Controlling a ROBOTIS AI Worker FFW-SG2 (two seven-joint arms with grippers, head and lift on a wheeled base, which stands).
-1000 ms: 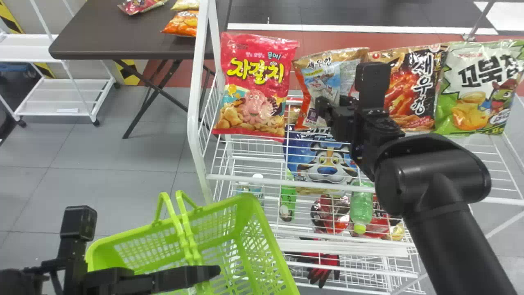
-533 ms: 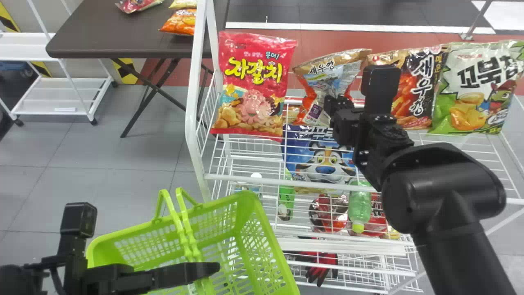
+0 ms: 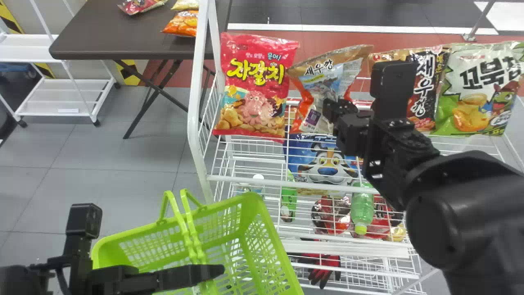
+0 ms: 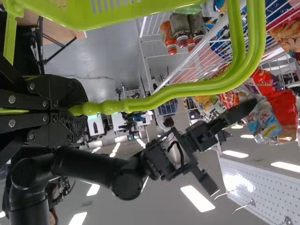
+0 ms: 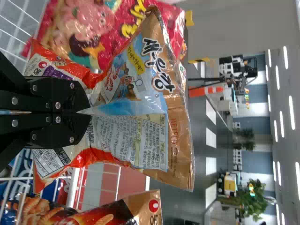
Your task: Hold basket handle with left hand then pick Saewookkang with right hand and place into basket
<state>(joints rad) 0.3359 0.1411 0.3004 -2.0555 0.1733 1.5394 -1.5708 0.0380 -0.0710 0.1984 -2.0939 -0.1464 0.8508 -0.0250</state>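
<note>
A white wire rack (image 3: 245, 179) stands on grey tiled floor (image 3: 102, 147). Left of the rack is a dark brown tabletop (image 3: 123, 30) on folding black legs; farther left stands a white shelved cart (image 3: 61, 98) with small casters. Yellow-and-black striped markings (image 3: 129, 73) show between the cart and the rack. Behind the rack run a reddish floor band (image 3: 409, 39), a white line (image 3: 368, 29) and darker flooring (image 3: 368, 12). Well beyond the rack are blue-grey panels (image 5: 260, 154), a leafy plant (image 5: 253, 194) and bright ceiling strip lights (image 5: 277, 79).
</note>
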